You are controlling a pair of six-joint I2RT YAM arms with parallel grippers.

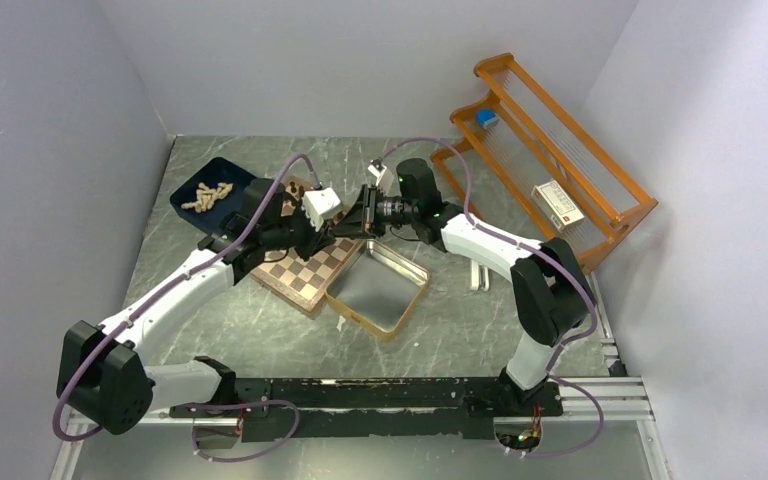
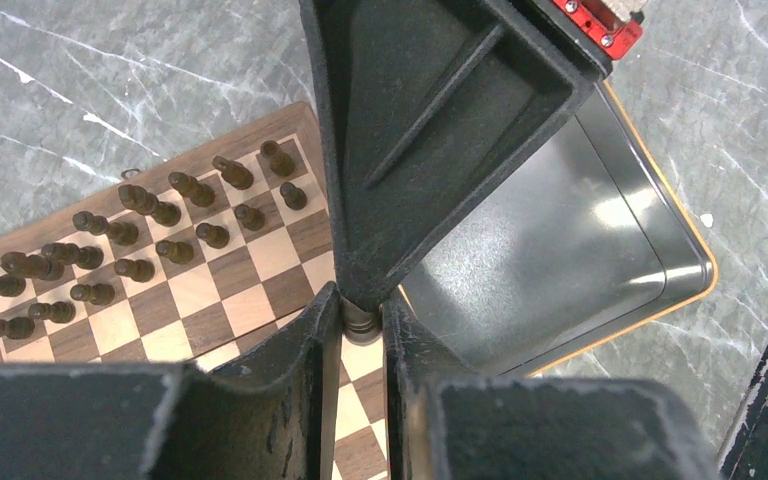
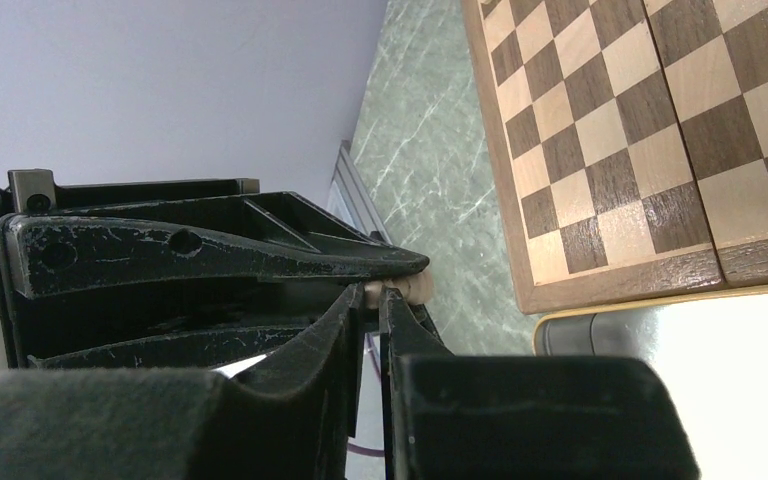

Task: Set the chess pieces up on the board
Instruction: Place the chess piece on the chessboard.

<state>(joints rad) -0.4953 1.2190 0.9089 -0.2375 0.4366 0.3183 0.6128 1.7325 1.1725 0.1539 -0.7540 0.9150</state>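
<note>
A single pale chessman (image 3: 415,288) is held above the board (image 1: 305,275), which lies mid-worktop toward the far edge. The left gripper (image 2: 360,305) is closed to a narrow slit with the piece seated between its tips. The right gripper (image 3: 372,297) is clamped nearly shut on the same piece from the opposite side, so a handover is judged to be under way. Which grip bears the load cannot be told.

Two rows of dark chessmen (image 2: 130,235) are stood along one rim of the board, and at least one pale chessman stands at the opposite edge. More pale chessmen (image 1: 208,196) are heaped in the navy tray (image 1: 240,170) at the far left corner. A silver tin (image 1: 345,305) lies just beside the board.

The piece is judged to be very light, rigid and smooth. Being turned wood with a rounded profile, it could pivot or squirt out from flat pads. It is best gripped across the stem just above the base and kept upright. With so narrow a base it would topple easily, so it should be let go only once seated flat on its square.
</note>
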